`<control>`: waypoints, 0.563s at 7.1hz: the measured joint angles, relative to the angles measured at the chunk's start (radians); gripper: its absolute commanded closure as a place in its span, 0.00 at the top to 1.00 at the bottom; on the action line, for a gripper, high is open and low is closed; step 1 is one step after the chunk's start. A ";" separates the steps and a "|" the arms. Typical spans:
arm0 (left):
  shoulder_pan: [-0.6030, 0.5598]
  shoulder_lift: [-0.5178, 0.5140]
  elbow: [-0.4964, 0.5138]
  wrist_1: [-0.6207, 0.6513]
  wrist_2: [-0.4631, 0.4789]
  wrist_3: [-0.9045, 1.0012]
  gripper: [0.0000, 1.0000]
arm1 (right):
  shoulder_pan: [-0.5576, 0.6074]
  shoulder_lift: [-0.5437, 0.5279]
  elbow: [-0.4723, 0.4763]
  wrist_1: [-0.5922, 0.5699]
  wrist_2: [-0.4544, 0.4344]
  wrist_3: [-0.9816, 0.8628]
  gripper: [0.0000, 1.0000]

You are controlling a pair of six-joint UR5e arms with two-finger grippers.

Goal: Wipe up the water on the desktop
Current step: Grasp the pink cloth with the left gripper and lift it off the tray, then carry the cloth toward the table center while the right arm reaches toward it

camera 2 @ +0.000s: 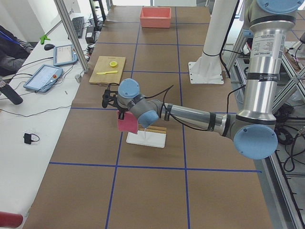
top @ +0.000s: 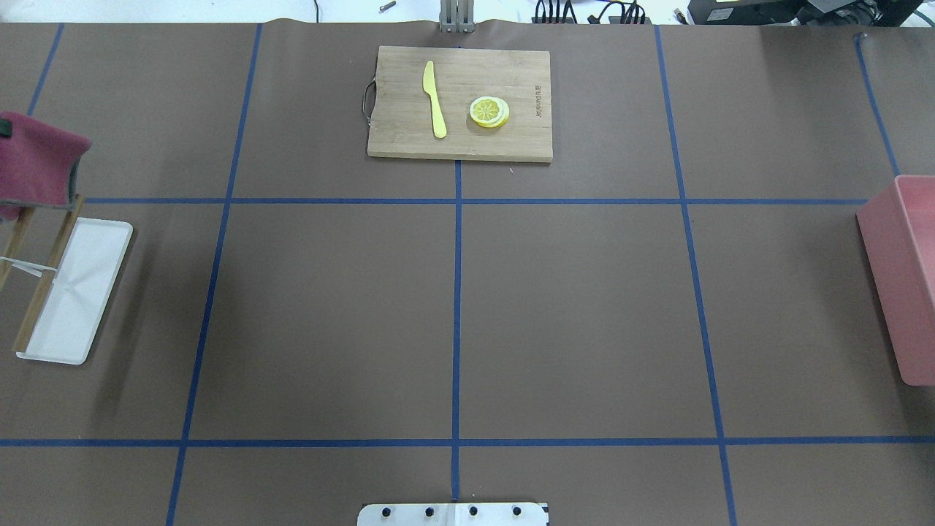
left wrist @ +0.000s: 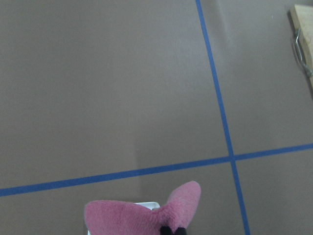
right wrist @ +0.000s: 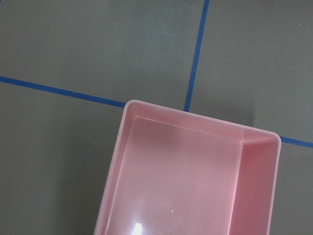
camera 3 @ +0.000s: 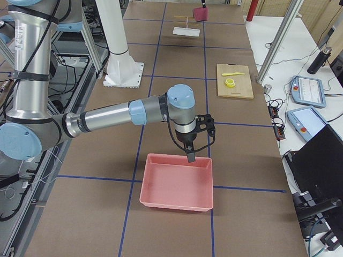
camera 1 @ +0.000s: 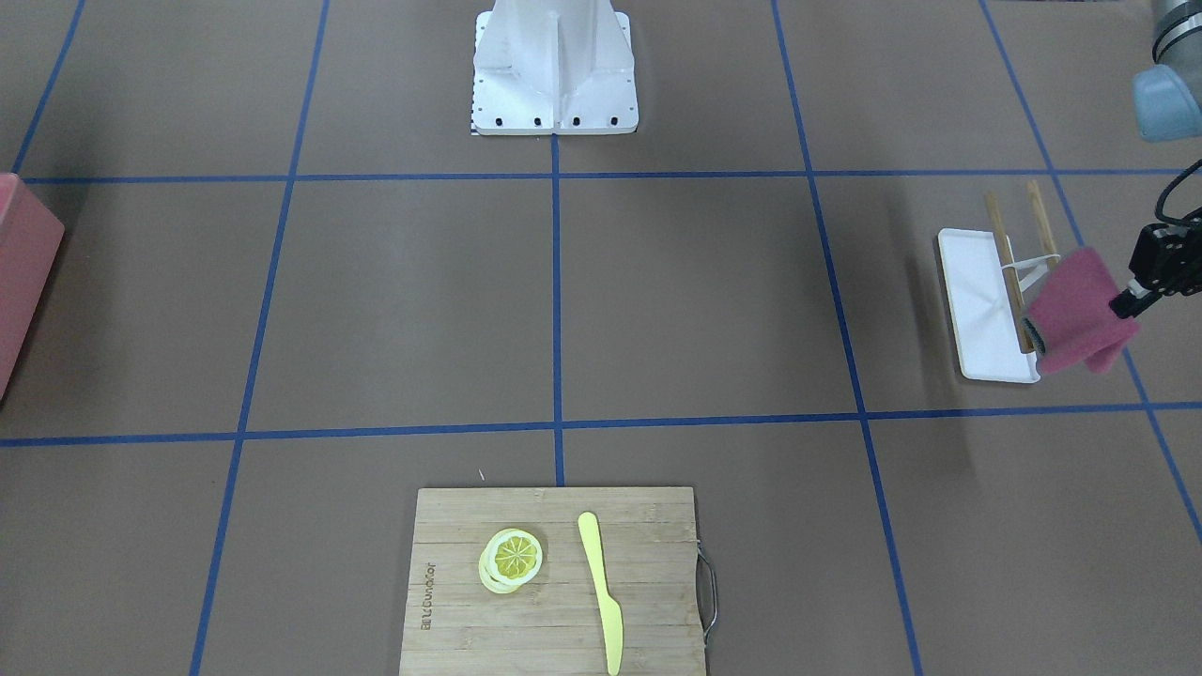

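Exterior front-facing: left end effector [camera 1: 1127, 302] pinches the cloth [camera 1: 1075, 314], hanging above the tray [camera 1: 977, 300] at the left end of the desk [camera 1: 657, 300]. No puddle shows; find it, then lower the cloth flat and drag slowly. Right end effector [camera 3: 191, 156] over bin [camera 3: 177, 184]; can't tell its opening.

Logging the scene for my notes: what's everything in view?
desktop: 1, brown, blue-taped, under everything
board: 1, bamboo, far middle
lemon slices: small stack, yellow, on board
knife: 1, yellow, on board
tray: 1, white, robot's left
rack: 1, wooden, along tray
cloth: 1, magenta, held over rack
bin: 1, pink, robot's right
pedestal: 1, white, robot's side
left gripper: 1, black, shut on cloth
right gripper: 1, black, over bin; state unclear
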 measured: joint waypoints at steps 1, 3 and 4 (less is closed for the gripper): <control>0.006 -0.037 -0.021 -0.001 0.024 -0.120 0.00 | -0.005 0.007 0.018 0.005 0.016 0.001 0.99; 0.080 -0.091 -0.066 0.000 0.108 -0.316 0.00 | -0.038 0.020 0.036 0.087 0.071 0.015 0.99; 0.148 -0.118 -0.089 0.000 0.179 -0.414 0.00 | -0.068 0.022 0.037 0.156 0.086 0.053 0.99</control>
